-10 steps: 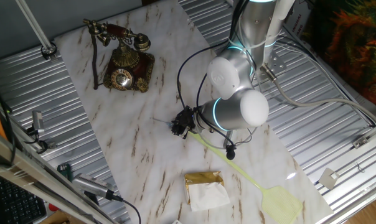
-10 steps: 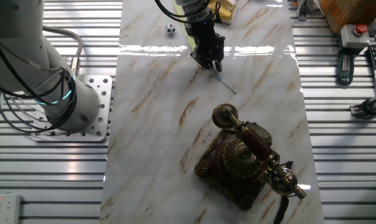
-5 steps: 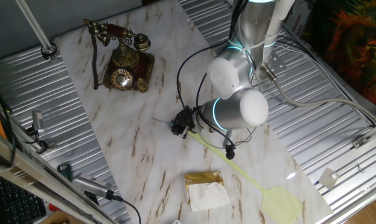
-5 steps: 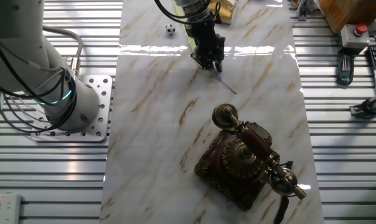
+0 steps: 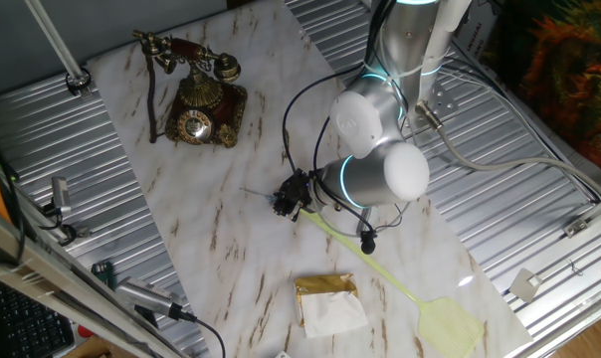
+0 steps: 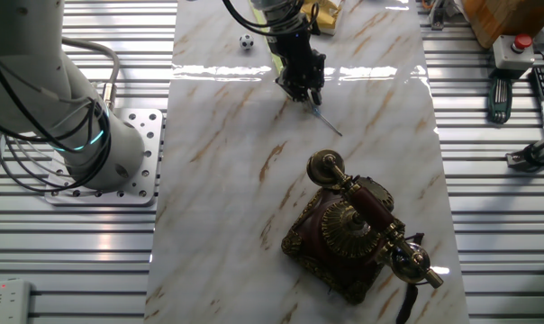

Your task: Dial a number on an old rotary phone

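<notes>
Rotary phone at the far end of the marble sheet, dial not yet reached.

The old rotary phone (image 5: 199, 97) stands well apart from your gripper (image 5: 287, 200), its brass dial (image 5: 193, 125) tilted up toward the near edge, its handset (image 6: 373, 216) lying crosswise on the cradle. Your jaws look closed on a thin pointed stylus (image 6: 324, 121), though the grip is too small to confirm. Bring the tip down onto a finger hole, then sweep along the dial's arc.

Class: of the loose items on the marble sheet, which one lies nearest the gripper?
The yellow fly swatter: its handle runs right beside the gripper, while the phone and tissue pack sit clearly farther away.
</notes>
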Controlling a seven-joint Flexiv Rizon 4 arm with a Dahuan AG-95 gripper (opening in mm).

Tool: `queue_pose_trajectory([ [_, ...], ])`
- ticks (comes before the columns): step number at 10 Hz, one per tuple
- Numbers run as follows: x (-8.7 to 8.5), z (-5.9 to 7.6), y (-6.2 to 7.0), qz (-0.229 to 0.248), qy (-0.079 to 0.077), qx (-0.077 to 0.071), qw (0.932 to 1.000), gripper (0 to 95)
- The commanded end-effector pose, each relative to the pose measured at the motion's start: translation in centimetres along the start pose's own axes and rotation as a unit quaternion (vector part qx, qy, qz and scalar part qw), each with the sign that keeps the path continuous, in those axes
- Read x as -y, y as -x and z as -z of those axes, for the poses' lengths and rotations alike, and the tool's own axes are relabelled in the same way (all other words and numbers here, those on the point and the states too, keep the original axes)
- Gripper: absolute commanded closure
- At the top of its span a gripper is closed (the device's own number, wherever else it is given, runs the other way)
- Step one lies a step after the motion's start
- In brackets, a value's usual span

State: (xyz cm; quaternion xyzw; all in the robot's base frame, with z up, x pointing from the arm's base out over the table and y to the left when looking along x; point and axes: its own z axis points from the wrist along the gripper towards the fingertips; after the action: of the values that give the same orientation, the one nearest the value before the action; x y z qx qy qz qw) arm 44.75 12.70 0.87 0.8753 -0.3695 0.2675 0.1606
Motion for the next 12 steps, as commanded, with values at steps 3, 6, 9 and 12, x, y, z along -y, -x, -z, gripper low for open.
queue_pose_trajectory([
  [3, -0.03, -0.06, 0.03, -0.002, -0.002, -0.001, 1.0, 76.0],
  [6, -0.03, -0.07, 0.04, -0.004, -0.002, -0.002, 1.0, 76.0],
  [9, -0.03, -0.07, 0.04, -0.005, -0.003, -0.002, 1.0, 76.0],
  [12, -0.03, -0.08, 0.05, -0.007, -0.005, -0.004, 1.0, 76.0],
])
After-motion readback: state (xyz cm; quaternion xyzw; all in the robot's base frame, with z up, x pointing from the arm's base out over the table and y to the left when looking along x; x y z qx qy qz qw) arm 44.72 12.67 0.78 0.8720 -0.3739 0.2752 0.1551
